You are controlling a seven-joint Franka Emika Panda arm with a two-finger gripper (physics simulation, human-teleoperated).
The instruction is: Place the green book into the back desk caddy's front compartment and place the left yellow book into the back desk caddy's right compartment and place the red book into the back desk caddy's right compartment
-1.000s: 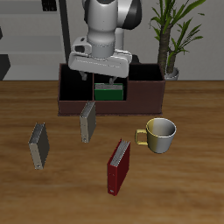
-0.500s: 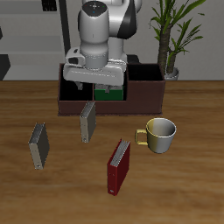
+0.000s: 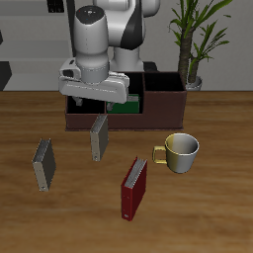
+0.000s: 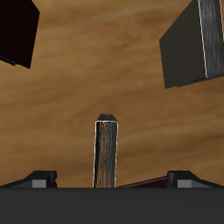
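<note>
The end effector (image 3: 92, 101) hangs over the caddy (image 3: 158, 103), above the end section that lies beyond the two grey books. From the wrist view its fingertips (image 4: 39, 178) stand wide apart with nothing between them, so it is released and carrying nothing. A grey book shows upright on the wood below the fingers in that view, but I cannot tell which of the two it is.

The green book (image 3: 125, 106) sits inside the caddy in the small middle section, just behind the front wall, and only its bright top shows.

On the tabletop (image 3: 217, 208), the right yellow book (image 3: 99, 136) stands on edge just in front of the caddy's front wall, close to it but not touching. Its greyer twin (image 3: 42, 163) stands nearer the front edge, well apart from the caddy. The red book (image 3: 133, 188) stands on edge too, nearest the front edge and near the mug (image 3: 181, 151). The mug sits upright with its handle turned toward the books. A potted plant (image 3: 193, 40) rises behind the caddy's far end.
</note>
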